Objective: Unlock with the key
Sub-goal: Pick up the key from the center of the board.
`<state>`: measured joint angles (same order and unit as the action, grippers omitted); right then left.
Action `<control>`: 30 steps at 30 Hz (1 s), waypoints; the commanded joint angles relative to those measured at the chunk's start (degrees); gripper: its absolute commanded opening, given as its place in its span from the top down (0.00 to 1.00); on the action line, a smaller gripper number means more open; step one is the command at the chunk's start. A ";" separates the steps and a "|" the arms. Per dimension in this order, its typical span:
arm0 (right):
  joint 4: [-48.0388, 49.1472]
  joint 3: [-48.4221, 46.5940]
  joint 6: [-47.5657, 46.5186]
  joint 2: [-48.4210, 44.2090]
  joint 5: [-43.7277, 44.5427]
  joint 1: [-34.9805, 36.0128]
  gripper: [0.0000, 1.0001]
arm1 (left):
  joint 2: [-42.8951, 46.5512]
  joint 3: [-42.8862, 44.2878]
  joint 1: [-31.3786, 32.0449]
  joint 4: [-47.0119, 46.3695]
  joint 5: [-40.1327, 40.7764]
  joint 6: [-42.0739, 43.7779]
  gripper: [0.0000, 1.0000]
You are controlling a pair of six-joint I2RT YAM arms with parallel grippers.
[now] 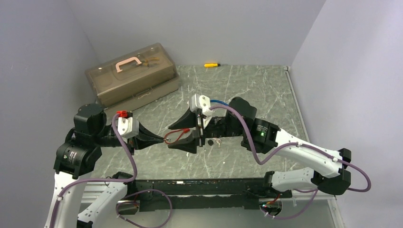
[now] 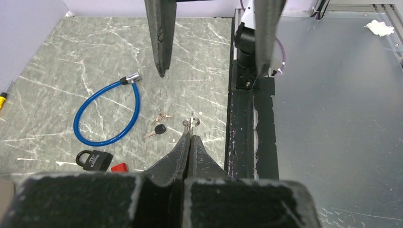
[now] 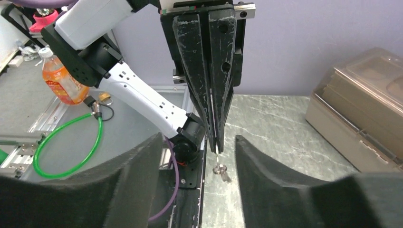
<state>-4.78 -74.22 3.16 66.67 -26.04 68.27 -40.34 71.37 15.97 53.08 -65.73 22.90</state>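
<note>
Silver key (image 3: pixel 221 172) dangles; black padlock (image 2: pixel 93 160) lies flat.

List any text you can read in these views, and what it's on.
Padlock: white print on the body, too blurred to read.
Bottle: orange label, print too small to read.
Toolbox, keys, cable lock: no text visible.
Nothing in these views can be quoted.

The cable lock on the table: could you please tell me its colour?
Blue cable lock, with a silver metal end; clearest in the left wrist view.
</note>
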 commanded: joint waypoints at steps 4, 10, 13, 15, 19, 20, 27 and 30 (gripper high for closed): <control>-3.84 -3.88 -1.62 4.77 -2.16 -0.57 0.61 | -0.66 2.86 -0.06 1.82 -0.18 0.97 1.00; -4.49 -3.98 -2.63 4.66 -2.10 -0.95 0.75 | -0.25 2.79 -0.06 1.88 0.59 0.38 1.00; -4.88 -4.01 -4.25 5.05 -2.63 -1.02 0.83 | -0.77 3.15 -0.11 2.13 0.24 -0.20 1.00; -5.11 -4.01 -4.66 5.28 -2.62 -0.96 0.85 | -0.88 3.44 -0.11 2.36 -0.08 -0.22 1.00; -5.71 -3.92 -5.25 5.74 -2.03 -0.95 0.82 | -0.62 3.34 -0.07 1.74 -0.30 -0.81 1.00; -5.76 -3.85 -5.35 5.87 -1.78 -0.97 0.77 | -0.66 3.42 -0.06 1.76 -0.41 -0.77 1.00; -4.02 -2.62 -5.53 5.49 -0.46 -0.98 0.89 | -0.88 3.67 -0.06 2.29 -1.00 -0.83 1.00; -4.54 -2.85 -5.27 5.62 0.45 -0.96 1.00 | -0.94 3.62 -0.10 1.98 -1.32 -1.31 1.00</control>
<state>-10.63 -76.75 -1.65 72.42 -27.16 67.44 -40.75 73.03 15.97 55.61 -65.17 22.76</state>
